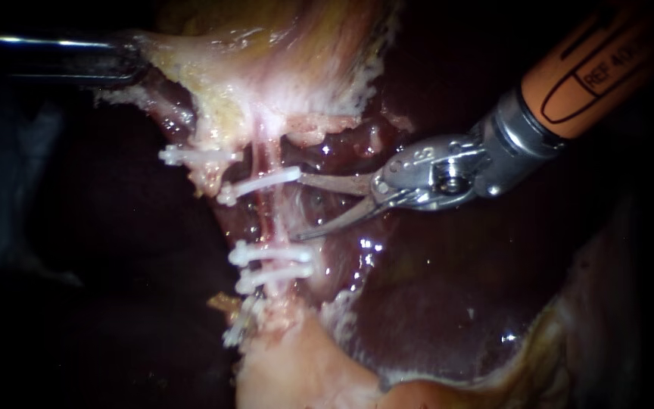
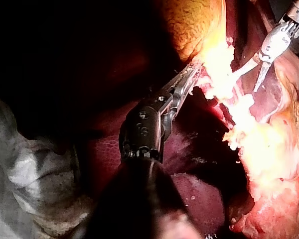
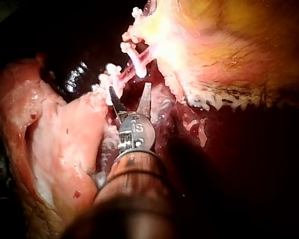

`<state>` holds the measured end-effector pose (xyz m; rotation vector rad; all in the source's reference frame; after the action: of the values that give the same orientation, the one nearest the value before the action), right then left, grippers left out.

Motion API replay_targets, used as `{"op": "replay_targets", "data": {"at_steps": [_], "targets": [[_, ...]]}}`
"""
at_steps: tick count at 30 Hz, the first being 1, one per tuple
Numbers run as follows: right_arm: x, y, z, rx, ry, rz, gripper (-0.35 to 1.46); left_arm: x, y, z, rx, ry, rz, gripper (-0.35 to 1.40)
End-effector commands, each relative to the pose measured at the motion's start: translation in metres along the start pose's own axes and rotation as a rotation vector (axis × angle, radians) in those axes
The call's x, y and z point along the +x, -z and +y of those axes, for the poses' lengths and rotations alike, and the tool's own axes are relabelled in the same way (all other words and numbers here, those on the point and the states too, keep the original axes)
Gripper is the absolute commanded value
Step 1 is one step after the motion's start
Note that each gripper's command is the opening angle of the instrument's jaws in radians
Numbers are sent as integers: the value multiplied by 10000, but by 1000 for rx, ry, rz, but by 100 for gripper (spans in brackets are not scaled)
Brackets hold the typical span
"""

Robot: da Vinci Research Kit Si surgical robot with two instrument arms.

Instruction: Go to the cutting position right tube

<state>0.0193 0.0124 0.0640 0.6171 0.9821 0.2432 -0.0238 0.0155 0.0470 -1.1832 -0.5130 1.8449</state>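
In the endoscope view the pink right tube [image 1: 269, 216] runs downward from the gallbladder [image 1: 266, 68]. One white clip [image 1: 260, 184] crosses it above, and two clips [image 1: 270, 254] lie close together below. My right instrument [image 1: 299, 207], with two curved blades, stands open just right of the tube, level with the bare stretch between the clips. Its blade tips are beside the tube, not around it. The right wrist view shows the same blades [image 3: 130, 89] open short of the tube [image 3: 139, 62]. My left instrument [image 1: 134, 57] is shut on gallbladder tissue [image 2: 209, 64] at the upper left, holding it taut.
Another clip [image 1: 198, 155] sits on a strand left of the tube, and one more [image 1: 236, 326] lies low near pale fatty tissue [image 1: 297, 371]. Dark red liver [image 1: 433, 303] lies behind and under the right blades. The orange shaft [image 1: 592, 72] enters from the upper right.
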Motion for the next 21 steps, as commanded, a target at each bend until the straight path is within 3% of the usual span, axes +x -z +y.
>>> {"op": "replay_targets", "data": {"at_steps": [1,15,21], "targets": [[0,-2,-1,10,-9,6,116,0,0,0,0,0,0,-35],[5,-29,1,93,-47,41,113,0,0,1,0,0,0,-35],[7,-43,2,141,-77,74,113,0,1,1,0,0,0,-35]]}}
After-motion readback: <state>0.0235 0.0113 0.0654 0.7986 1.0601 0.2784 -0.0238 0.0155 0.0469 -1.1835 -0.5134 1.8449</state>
